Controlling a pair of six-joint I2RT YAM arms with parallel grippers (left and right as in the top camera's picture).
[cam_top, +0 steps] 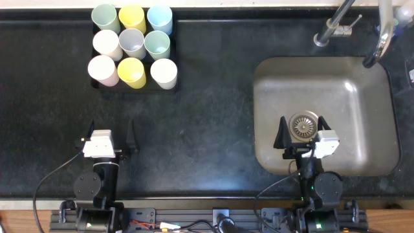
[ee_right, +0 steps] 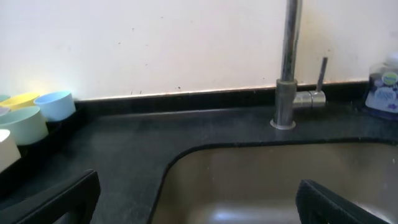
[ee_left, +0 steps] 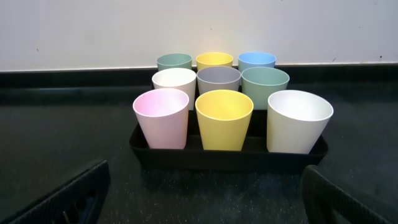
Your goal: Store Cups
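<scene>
Desk [cam_top: 207,97] of dark stone carries a steel sink [cam_top: 362,84] at its right and a black tray [ee_left: 224,158] at its far left. Nine cups [ee_left: 224,118] stand upright in the tray, three by three. The left gripper [cam_top: 111,131], facing the tray, and the right gripper [cam_top: 303,127], over the sink, both gape wide, empty.

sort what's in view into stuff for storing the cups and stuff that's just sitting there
For the job: nine cups; the black tray holding them.
Just there: sink; faucet; bottle beside the faucet.
</scene>
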